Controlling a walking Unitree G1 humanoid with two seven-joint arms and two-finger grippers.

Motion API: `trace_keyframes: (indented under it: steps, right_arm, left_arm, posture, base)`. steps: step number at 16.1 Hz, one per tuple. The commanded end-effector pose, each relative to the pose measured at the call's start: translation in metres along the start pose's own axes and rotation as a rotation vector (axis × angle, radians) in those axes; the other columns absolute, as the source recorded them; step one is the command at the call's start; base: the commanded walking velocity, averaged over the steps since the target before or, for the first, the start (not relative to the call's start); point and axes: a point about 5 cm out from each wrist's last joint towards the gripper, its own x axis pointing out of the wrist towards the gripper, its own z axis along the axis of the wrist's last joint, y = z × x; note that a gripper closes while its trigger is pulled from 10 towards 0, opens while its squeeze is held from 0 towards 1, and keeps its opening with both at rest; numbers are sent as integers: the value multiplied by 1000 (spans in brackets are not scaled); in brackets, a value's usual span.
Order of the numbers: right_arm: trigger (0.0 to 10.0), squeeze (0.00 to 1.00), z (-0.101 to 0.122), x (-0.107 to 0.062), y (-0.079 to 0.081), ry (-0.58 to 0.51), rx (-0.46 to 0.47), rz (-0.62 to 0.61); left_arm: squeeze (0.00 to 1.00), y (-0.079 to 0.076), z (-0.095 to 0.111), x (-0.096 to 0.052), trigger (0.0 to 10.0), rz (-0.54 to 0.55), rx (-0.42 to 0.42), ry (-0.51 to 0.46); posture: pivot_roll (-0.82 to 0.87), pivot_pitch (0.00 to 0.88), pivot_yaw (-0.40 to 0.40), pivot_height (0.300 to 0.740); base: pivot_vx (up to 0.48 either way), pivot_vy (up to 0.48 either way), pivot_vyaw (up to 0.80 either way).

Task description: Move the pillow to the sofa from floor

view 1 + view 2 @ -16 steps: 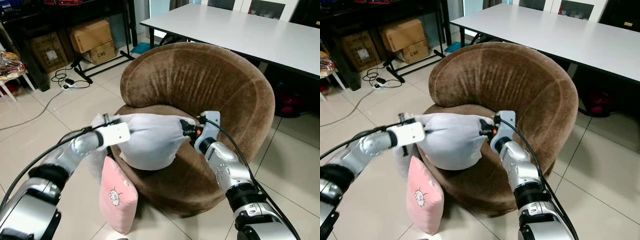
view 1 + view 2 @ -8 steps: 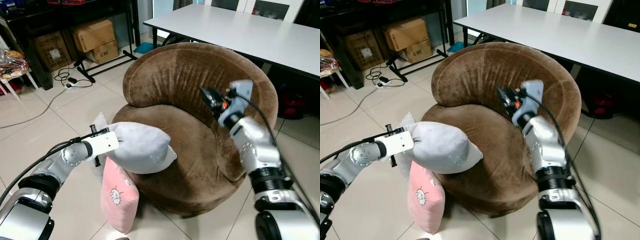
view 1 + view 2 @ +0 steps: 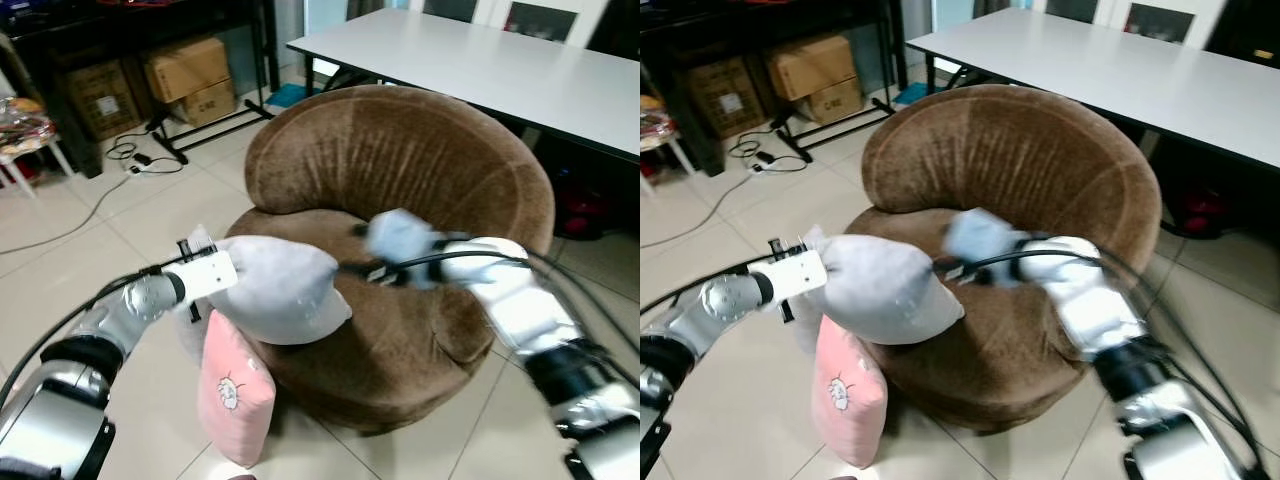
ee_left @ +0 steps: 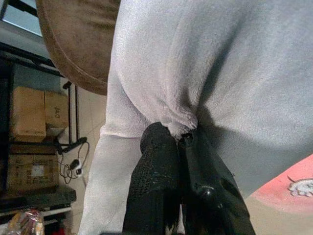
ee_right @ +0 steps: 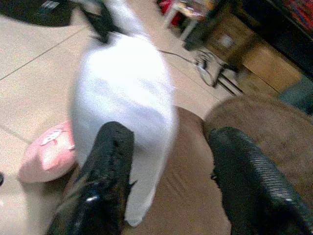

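Observation:
A pale grey pillow (image 3: 275, 285) hangs over the front left edge of the round brown sofa (image 3: 400, 160). My left gripper (image 4: 178, 137) is shut on a pinch of the pillow's fabric at its left end (image 3: 212, 268). My right gripper (image 5: 168, 134) is open and blurred with motion. It is low over the seat, at the pillow's right end (image 3: 350, 268), and the pillow lies ahead of its fingers (image 5: 110, 161). A pink pillow (image 3: 232, 395) stands on the floor, leaning against the sofa's front below the grey one.
A white table (image 3: 480, 60) stands close behind the sofa. Cardboard boxes (image 3: 185, 70) sit under a black rack at the back left, with cables (image 3: 140, 160) on the tiles there. Open tiled floor (image 3: 60, 270) lies to my left.
My right arm has swung down from in front of the backrest to the pillow's right end, with its fingers open. The left gripper still holds the pillow, in much the same place.

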Motion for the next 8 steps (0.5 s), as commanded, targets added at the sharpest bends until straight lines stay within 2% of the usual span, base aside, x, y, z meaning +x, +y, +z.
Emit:
trace_keyframes:
  steps: [1, 2, 3, 4, 7, 8]
  right_arm:
    - [10000, 1000, 9, 14, 7, 33, -65, 66]
    - [10000, 1000, 11, 23, 13, 57, -105, 107]
    - [10000, 1000, 11, 27, 15, 68, -108, 118]
    - [10000, 1000, 11, 40, 15, 91, -84, 108]
    - [10000, 1000, -3, 67, 10, 206, -89, -7]
    - [10000, 43, -6, 72, 12, 220, -99, -15]
  left_arm:
    - [0, 5, -1, 0, 0, 13, 3, 20]
    - [0, 8, -1, 0, 0, 23, 3, 27]
    - [0, 9, -1, 0, 0, 27, 3, 29]
    - [0, 12, 0, 1, 0, 33, 6, 35]
    - [0, 13, 10, 7, 0, 19, 20, 22]
    - [0, 12, 14, 10, 0, 14, 23, 13]
  posture:
    - [-83, 0, 7, 740]
    - [-84, 0, 7, 740]
    - [-89, 0, 9, 740]
    - [-105, 0, 14, 740]
    - [-137, 0, 29, 740]
    - [-141, 0, 29, 740]
  base:
    - [0, 0, 0]
    - [0, 0, 0]
    - [0, 0, 0]
    - [0, 0, 0]
    - [0, 0, 0]
    - [0, 0, 0]
